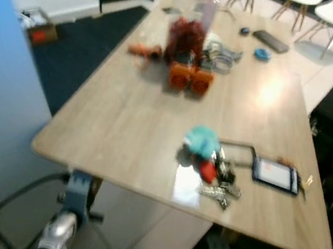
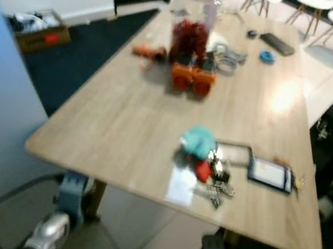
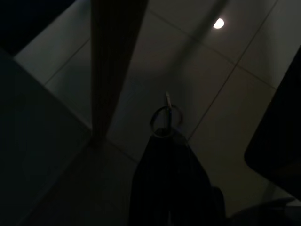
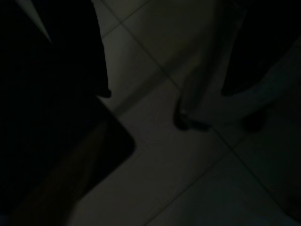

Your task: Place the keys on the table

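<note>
Keys [image 1: 220, 186]: silvery bunch with a red tag and a teal fob, lying on my table's [image 1: 123, 118] near edge, at about four o'clock.
Left arm [image 1: 59, 231]: hangs low beside the table leg; my left gripper [image 3: 165, 134] looks closed, a metal ring [image 3: 163, 121] at its tip.
Right gripper: fingers lost in darkness, cannot tell.
Relation: a key ring held at my left gripper's tip.

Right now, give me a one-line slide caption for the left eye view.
Keys with teal and red fobs lie near the wooden table's front edge, beside a card holder.
</note>
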Robot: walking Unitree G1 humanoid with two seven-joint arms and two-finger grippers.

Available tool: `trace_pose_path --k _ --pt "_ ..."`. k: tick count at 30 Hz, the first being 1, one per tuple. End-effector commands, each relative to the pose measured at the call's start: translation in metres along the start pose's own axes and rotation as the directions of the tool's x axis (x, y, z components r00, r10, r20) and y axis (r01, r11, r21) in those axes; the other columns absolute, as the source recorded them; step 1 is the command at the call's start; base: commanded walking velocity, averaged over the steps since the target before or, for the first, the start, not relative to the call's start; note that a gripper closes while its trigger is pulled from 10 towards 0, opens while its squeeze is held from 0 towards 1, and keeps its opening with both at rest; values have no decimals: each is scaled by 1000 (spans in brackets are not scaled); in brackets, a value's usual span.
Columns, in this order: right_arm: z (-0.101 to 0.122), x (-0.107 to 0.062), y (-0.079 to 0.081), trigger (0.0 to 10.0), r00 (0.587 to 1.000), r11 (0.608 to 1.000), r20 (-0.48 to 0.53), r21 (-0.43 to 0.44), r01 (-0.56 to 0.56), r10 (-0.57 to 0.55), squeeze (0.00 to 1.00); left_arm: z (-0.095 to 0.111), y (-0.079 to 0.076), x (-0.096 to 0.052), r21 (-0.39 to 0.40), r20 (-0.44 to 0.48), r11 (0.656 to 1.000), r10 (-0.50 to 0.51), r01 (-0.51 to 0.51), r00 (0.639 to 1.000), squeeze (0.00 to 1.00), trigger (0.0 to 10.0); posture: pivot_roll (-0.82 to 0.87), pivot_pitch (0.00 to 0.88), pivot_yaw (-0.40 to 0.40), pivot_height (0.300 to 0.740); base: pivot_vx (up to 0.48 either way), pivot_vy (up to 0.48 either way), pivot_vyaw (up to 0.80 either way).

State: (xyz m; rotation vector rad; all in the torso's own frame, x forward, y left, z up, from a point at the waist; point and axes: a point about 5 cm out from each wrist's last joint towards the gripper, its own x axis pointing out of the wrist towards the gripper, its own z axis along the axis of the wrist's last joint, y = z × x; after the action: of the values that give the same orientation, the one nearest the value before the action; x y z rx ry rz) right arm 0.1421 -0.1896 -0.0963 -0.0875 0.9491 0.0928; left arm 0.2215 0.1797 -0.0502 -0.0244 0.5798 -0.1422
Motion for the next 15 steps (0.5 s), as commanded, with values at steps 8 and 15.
trace_pose_path --k 8,15 --pt "-8 -1 4 10000 999 1000 -36 13 -5 5 0 6 1 3 28 -2 1000 -1 1 1000 0 10000 38 97 -19 740 0 0 0" --pt "-9 -1 5 10000 999 1000 -37 16 -6 6 0 5 0 3 43 -11 999 -4 5 1000 0 10000 39 101 -18 740 0 0 0"
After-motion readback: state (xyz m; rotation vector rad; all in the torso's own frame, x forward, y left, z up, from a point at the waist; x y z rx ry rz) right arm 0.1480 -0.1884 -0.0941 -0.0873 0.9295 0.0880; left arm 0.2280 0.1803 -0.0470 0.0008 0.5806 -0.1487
